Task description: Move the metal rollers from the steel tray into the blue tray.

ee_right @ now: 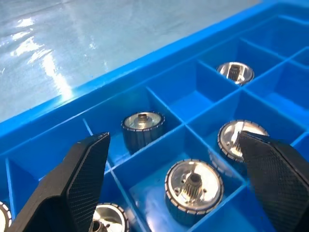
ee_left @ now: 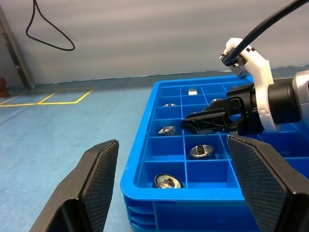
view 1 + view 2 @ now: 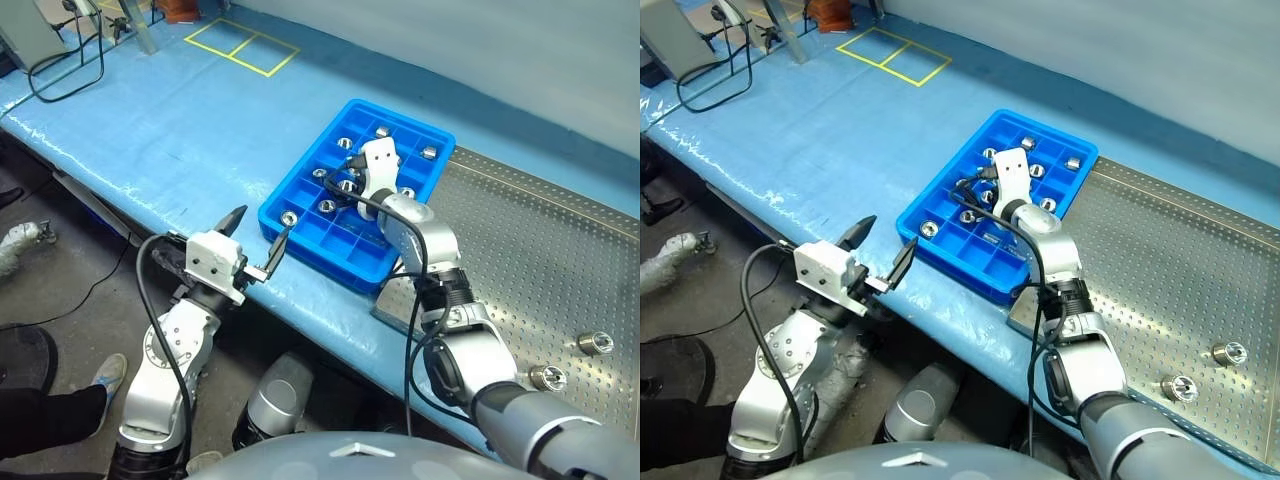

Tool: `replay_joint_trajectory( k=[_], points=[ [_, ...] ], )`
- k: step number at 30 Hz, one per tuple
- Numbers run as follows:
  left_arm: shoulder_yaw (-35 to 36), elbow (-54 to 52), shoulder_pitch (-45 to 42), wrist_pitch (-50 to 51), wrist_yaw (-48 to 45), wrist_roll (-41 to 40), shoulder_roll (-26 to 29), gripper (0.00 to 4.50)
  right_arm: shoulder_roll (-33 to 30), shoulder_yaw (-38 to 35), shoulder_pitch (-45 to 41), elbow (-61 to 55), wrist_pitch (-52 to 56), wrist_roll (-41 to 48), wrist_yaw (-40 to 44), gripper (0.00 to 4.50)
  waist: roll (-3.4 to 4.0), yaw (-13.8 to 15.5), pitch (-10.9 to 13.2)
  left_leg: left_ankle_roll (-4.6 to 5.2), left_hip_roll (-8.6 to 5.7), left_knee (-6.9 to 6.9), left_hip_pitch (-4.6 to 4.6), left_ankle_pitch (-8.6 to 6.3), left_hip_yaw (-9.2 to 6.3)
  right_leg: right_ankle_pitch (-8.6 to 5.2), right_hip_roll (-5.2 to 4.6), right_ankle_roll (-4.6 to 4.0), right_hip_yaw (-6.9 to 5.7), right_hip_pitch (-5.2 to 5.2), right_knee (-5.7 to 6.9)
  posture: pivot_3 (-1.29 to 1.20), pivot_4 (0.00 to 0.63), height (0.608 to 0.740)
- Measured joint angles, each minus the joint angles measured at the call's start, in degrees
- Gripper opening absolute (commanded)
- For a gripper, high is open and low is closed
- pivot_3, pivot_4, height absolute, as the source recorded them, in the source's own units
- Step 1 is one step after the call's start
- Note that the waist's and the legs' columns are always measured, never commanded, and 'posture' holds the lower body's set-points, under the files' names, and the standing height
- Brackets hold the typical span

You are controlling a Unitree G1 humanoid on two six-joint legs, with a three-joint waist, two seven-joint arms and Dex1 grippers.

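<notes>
The blue tray point(image 3: 300, 232) lies on the blue-covered table, with several metal rollers in its compartments, such as one point(image 3: 288, 217) by the near corner. My right gripper point(image 3: 342, 188) hovers open over the tray's middle. In the right wrist view a roller point(image 1: 193, 186) sits in the compartment below the spread fingers point(image 1: 79, 186), untouched. The steel tray point(image 3: 540, 240) adjoins the blue tray on the right and carries two rollers point(image 3: 596, 343) near its front edge. My left gripper point(image 3: 262, 225) is open and empty, off the table by the blue tray's near-left corner.
Yellow tape squares point(image 3: 242, 45) mark the table cover at the far end. Black cables point(image 3: 65, 70) loop at the far left. The table's front edge runs diagonally just past my left gripper.
</notes>
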Motion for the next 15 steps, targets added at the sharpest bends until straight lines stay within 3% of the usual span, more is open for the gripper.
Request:
replay_joint_trajectory(
  k=[11, 15],
  points=[
    [-1.3, 3.4, -1.4, -1.5, -0.2, 0.1, -1.4, 3.92, -10.8, 13.5, -12.8, 6.2, 6.6, -4.8, 21.7, 4.47, 0.00, -0.5, 0.0, -0.01, 0.02, 0.08, -0.16, 0.00, -0.07, 0.13, 0.00, -0.15, -0.16, -0.06, -0.02, 0.53, 0.150, 0.740],
    [-1.6, 4.6, -1.5, -3.1, 0.1, 0.2, -2.6, 3.92, -12.0, 18.0, -18.3, 13.5, 2.5, -9.5, 25.3, 4.47, 0.00, -0.8, 0.0, -0.02, 0.02, 0.08, -0.23, 0.00, -0.09, 0.18, 0.00, -0.21, -0.21, -0.11, -0.04, 0.53, 0.150, 0.740]
  ],
)
